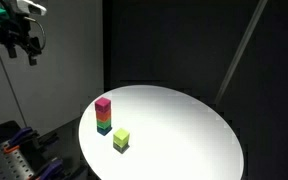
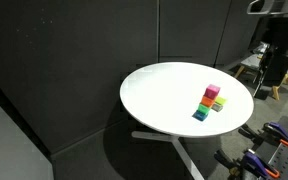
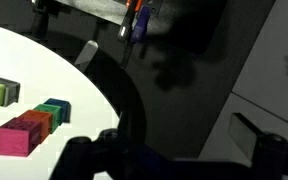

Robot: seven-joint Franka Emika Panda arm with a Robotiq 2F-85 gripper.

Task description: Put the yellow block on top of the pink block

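The pincer [image 1: 20, 54] hangs released, well clear of the round white surface [image 1: 184, 125], where the yellow block [image 1: 121, 137] sits near the edge just beside the stack [image 1: 103, 123] topped by the pink block [image 1: 103, 104].

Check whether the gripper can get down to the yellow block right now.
Probably yes: the gripper hangs open, off beside the table, and the yellow block stands clear of the pink block, its top bare.

Table [image 1: 184, 130] smooth, matt white; pink block [image 1: 103, 103], yellow block [image 1: 121, 139] matt.
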